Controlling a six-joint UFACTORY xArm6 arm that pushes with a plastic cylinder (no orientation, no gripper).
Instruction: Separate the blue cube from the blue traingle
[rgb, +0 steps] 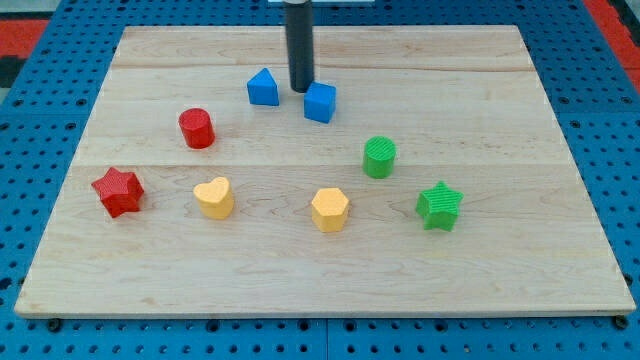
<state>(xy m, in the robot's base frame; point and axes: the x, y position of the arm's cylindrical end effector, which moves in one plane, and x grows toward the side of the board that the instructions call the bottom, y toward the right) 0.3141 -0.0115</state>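
Board edge, view's bottom: pale wooden board (320, 290), plank seams running left to right, grain faint; it lies on a blue pegboard surface (40, 330) with a regular grid of holes.
Nearest row, view's left: red star (118, 191), matte, points rounded, closest to the board's left edge.
Nearest row, left of centre: yellow heart (214, 197), smooth top, lobes facing the view's top.
Nearest row, centre: yellow hexagon (330, 209), chunky prism, well apart from the heart.
Nearest row, view's right: green star (439, 205), sides finely ribbed like layered print lines.
Middle, view's right: green cylinder (379, 157), upright, same ribbed texture, just up and left of the green star.
Middle, view's left: red cylinder (197, 128), upright, flat round top, apart from all others.
Far row, task pair: blue triangle (263, 87) at the view's left, peaked top; blue cube (320, 102) at the view's right, turned so a corner faces the camera. A gap of bare wood separates them; they do not touch.
Rod: straight dark cylinder, dull sheen, coming down from the view's top edge.
My tip (300, 90): on the board in the gap between the two blue blocks, right against the cube's upper left side, a little clear of the triangle; actual contact with the cube cannot be confirmed.
Claw: none on this arm; the rod ends plain, so no wide or narrow state to note.
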